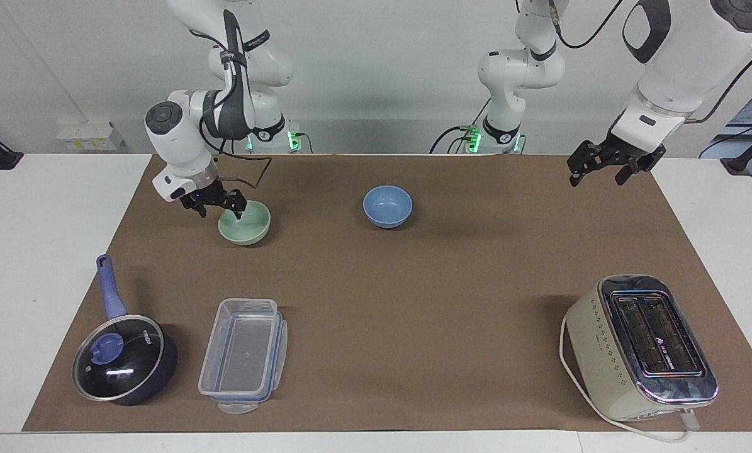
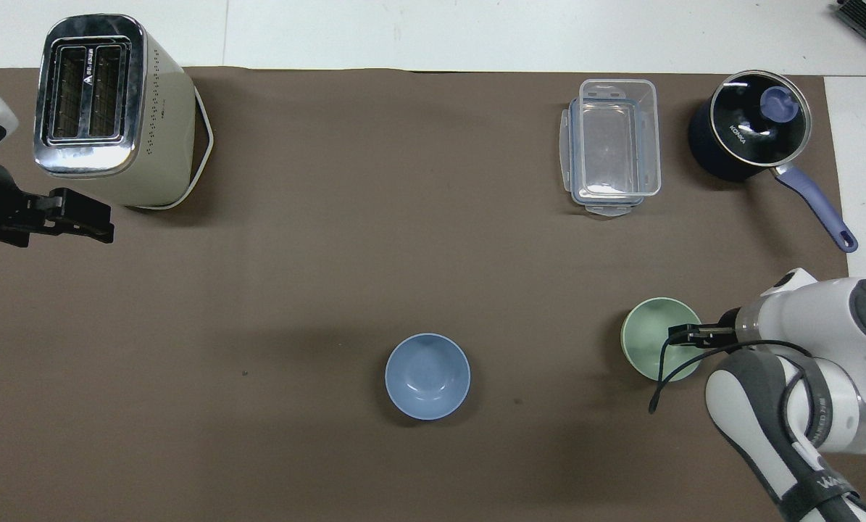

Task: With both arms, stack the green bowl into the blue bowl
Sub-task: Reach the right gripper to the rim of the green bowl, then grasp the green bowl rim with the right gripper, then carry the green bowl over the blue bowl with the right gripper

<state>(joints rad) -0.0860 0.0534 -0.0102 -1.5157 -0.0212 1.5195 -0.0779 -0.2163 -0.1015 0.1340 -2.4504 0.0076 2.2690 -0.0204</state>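
The green bowl (image 1: 250, 224) (image 2: 648, 341) rests on the brown mat toward the right arm's end of the table. My right gripper (image 1: 220, 211) (image 2: 683, 334) is down at the bowl's rim, open, with one finger inside the bowl and the other outside it. The blue bowl (image 1: 387, 206) (image 2: 427, 375) stands alone on the mat near the middle, beside the green bowl. My left gripper (image 1: 602, 171) (image 2: 88, 221) hangs open and holds nothing, raised over the mat's corner at the left arm's end, where the left arm waits.
A cream toaster (image 1: 643, 346) (image 2: 106, 109) with its cord stands far from the robots at the left arm's end. A clear plastic container (image 1: 243, 355) (image 2: 612, 145) and a lidded dark saucepan (image 1: 124, 358) (image 2: 748, 123) with a blue handle sit far from the robots at the right arm's end.
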